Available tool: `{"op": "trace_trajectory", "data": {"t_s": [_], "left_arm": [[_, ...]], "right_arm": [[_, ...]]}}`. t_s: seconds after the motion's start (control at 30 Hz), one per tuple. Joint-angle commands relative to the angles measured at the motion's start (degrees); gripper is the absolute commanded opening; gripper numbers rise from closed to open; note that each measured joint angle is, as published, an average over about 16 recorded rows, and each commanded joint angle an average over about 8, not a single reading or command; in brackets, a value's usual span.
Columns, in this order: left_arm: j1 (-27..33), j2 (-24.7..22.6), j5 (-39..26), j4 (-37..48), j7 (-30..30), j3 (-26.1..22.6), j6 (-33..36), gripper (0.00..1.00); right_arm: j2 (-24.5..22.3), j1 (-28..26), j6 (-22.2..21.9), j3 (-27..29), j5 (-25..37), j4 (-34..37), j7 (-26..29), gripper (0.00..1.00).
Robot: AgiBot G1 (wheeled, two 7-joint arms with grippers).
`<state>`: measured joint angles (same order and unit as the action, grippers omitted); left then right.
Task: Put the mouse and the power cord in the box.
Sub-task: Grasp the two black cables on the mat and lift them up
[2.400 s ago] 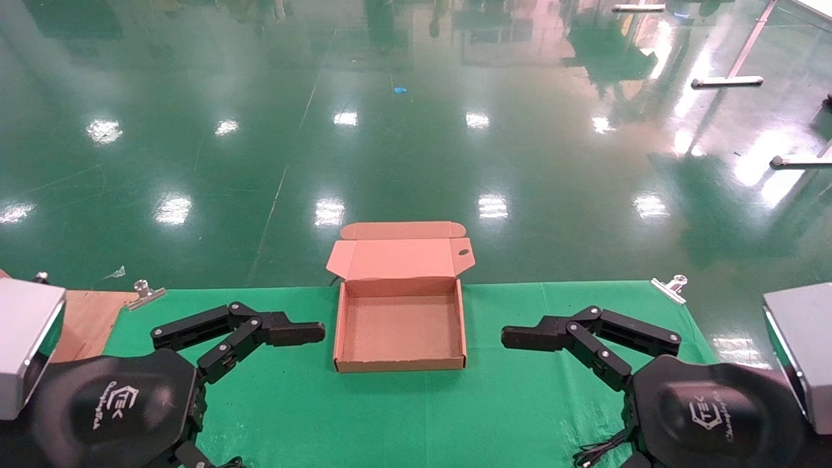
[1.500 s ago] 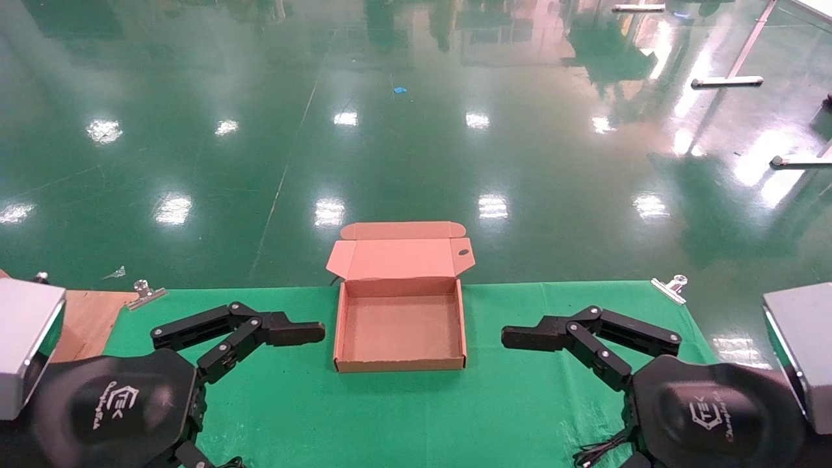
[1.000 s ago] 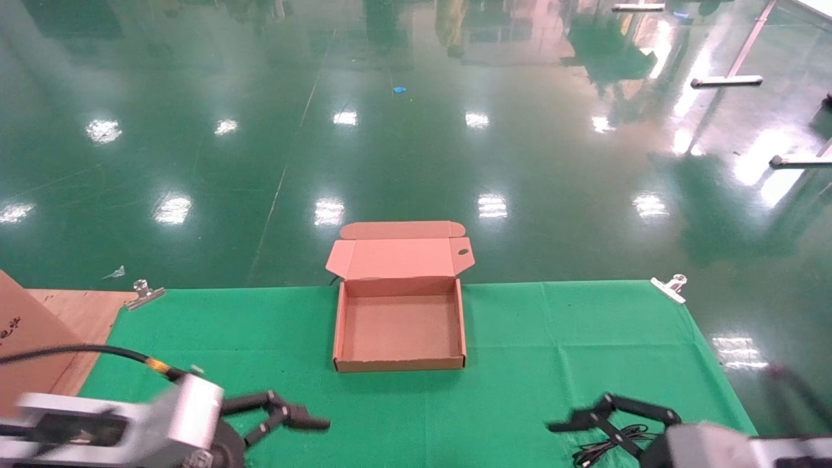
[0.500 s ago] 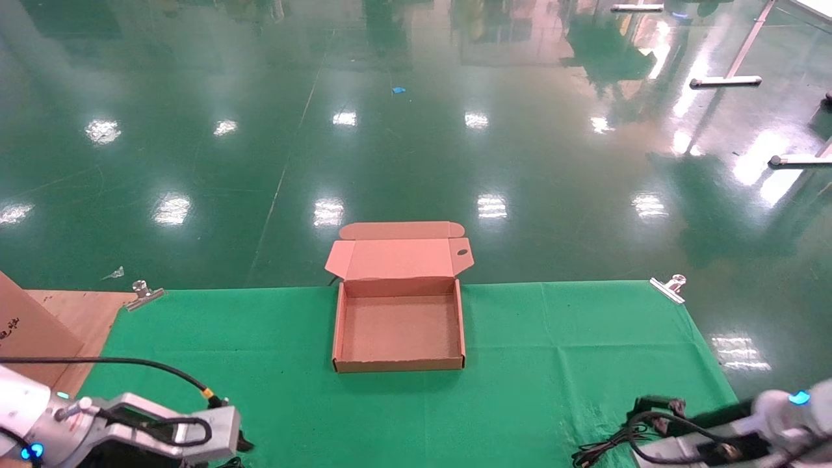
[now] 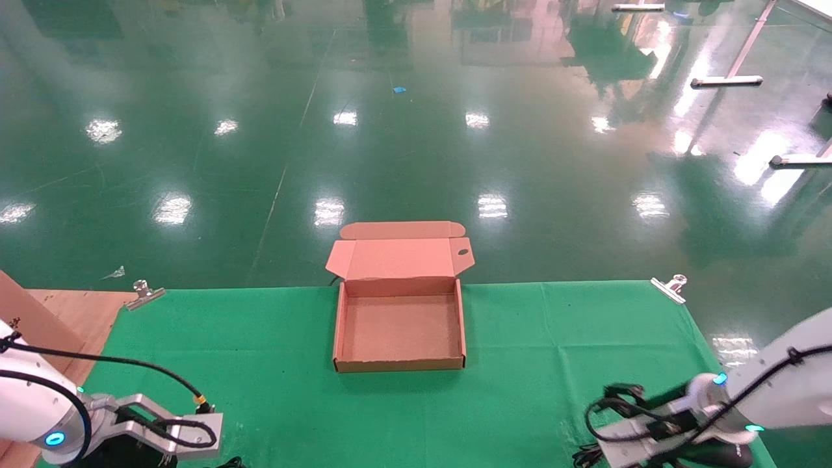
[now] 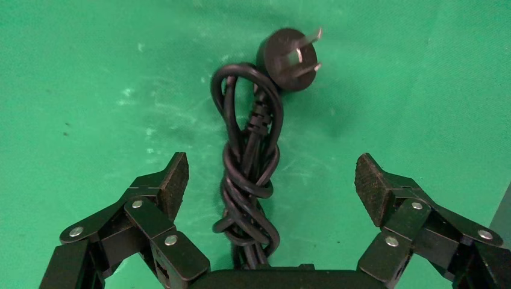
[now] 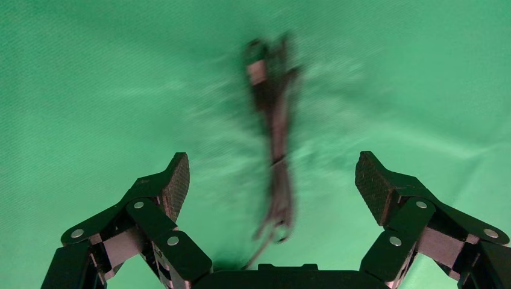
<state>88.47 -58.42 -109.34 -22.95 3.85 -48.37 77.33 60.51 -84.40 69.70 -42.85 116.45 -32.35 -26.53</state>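
My left tool sits at the near left corner of the counter, about 8 o'clock from the box, jaws spread wide. It hangs over the power cord, which lies on the green cloth as a twisted bundle running between the two fingers, neither pad touching it. The round plug is at the bundle's far end with its prongs showing.

My right tool is at the near right corner, about 4 o'clock from the box, jaws also spread wide and holding nothing. Below it a thin black cable bundle lies on the cloth between the fingers; it is blurred, and I take it for the mouse cable. In the head view a dark rounded shape at the right arm's end, near the counter's front edge, may be the mouse; cannot tell for sure.

At the middle of the counter is the box, open, nothing inside, lid standing back at 12 o'clock with the tuck flap up. It is well apart from both tools.

A larger brown carton shows at 9 o'clock at the left edge. Metal clips pin the cloth at the far corners. Beyond is shiny green floor.
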Motion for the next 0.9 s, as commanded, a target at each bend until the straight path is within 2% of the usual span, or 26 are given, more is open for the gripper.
{"op": "trace_trajectory", "data": {"t_s": [0.03, 0.37, 0.43, 0.47, 0.63, 0.67, 0.7, 0.73, 0.9], "left_arm": [[0.34, -0.8, -0.27, 2.66, 1.33, -0.13, -0.85, 1.0], [1.94, -1.69, 0.54, 10.37, 5.42, 0.7, -4.15, 0.99], [2.07, -1.79, 1.04, 11.4, 6.41, 1.01, -4.26, 0.86], [2.14, -1.86, 1.21, 11.86, 6.87, 1.11, -4.3, 0.74], [2.46, -2.43, 1.46, 13.96, 8.71, 1.26, -4.75, 0.12], [2.54, -2.53, 1.45, 14.34, 8.95, 1.26, -4.87, 0.04], [2.62, -2.63, 1.46, 14.72, 9.16, 1.27, -4.98, 0.0], [2.7, -2.72, 1.46, 15.1, 9.36, 1.27, -5.09, 0.0], [3.12, -3.12, 1.32, 16.62, 10.38, 1.19, -5.53, 0.0]], "right_arm": [[1.5, -0.79, -1.21, 0.07, -0.27, 3.46, -2.08, 1.0], [5.72, -3.46, -3.39, 0.52, -1.54, 14.06, -8.41, 1.0], [6.26, -3.84, -3.59, 0.63, -1.76, 15.76, -9.33, 1.0], [6.51, -4.01, -3.68, 0.66, -1.85, 16.54, -9.75, 0.92], [7.6, -4.9, -4.14, 0.82, -2.19, 20.17, -11.76, 0.3], [7.8, -5.08, -4.24, 0.83, -2.22, 20.77, -12.14, 0.18], [8.0, -5.26, -4.37, 0.84, -2.24, 21.36, -12.51, 0.05], [8.19, -5.43, -4.5, 0.85, -2.26, 21.93, -12.85, 0.0], [8.96, -6.19, -5.15, 1.0, -2.48, 24.44, -14.28, 0.0]]}}
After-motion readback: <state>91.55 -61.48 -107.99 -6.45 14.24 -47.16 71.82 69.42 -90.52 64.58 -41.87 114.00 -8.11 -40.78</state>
